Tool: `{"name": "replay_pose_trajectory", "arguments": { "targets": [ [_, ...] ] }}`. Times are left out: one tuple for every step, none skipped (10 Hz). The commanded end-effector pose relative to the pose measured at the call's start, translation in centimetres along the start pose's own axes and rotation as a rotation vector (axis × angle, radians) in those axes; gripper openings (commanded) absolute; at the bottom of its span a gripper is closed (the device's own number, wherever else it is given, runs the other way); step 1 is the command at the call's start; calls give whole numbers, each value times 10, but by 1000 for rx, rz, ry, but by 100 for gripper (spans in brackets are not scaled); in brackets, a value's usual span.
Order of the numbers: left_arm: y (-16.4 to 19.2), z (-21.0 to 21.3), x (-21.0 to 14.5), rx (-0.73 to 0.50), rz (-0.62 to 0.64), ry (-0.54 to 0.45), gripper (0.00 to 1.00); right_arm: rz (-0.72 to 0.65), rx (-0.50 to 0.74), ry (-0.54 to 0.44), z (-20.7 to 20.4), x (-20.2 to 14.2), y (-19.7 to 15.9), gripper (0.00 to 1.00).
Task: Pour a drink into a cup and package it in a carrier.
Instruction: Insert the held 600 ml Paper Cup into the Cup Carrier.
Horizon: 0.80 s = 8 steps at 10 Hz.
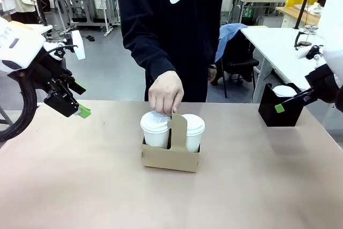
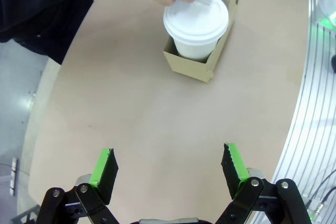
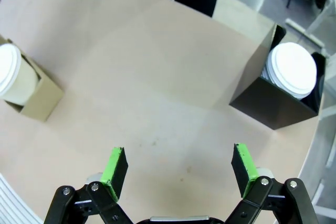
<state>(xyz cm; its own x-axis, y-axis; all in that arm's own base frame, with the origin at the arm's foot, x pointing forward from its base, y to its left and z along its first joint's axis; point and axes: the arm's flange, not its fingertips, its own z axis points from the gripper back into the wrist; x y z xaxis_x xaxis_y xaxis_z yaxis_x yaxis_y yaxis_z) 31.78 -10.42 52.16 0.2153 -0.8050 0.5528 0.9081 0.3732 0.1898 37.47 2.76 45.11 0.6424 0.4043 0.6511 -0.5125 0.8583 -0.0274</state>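
Two lidded white paper cups point(image 1: 157, 128) sit in the brown cardboard carrier point(image 1: 170, 156) mid-desk, the person's hand point(image 1: 165, 92) at the carrier's handle. Left gripper point(image 2: 170, 169) and right gripper point(image 3: 179, 170) hover wide open, empty, near opposite desk edges.

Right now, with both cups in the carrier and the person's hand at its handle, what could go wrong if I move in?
The person's hand rests at the carrier handle; reaching in could strike it. The open left gripper and right gripper hover clear; the right one might clip the black box.
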Motion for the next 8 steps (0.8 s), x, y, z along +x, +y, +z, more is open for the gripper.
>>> {"name": "replay_pose_trajectory", "arguments": {
  "targets": [
    [-1,1,0,7,12,5,100,8,11,-23,-1,-3,-3,100],
    [-1,1,0,7,12,5,100,8,11,-23,-1,-3,-3,100],
    [-1,1,0,7,12,5,100,8,11,-23,-1,-3,-3,100],
    [-1,1,0,7,12,5,100,8,11,-23,-1,-3,-3,100],
    [-1,1,0,7,12,5,100,8,11,-23,-1,-3,-3,100],
    [-1,1,0,7,12,5,100,8,11,-23,-1,-3,-3,100],
    [-1,1,0,7,12,5,100,8,11,-23,-1,-3,-3,100],
    [-1,1,0,7,12,5,100,8,11,-23,-1,-3,-3,100]
  ]
}}
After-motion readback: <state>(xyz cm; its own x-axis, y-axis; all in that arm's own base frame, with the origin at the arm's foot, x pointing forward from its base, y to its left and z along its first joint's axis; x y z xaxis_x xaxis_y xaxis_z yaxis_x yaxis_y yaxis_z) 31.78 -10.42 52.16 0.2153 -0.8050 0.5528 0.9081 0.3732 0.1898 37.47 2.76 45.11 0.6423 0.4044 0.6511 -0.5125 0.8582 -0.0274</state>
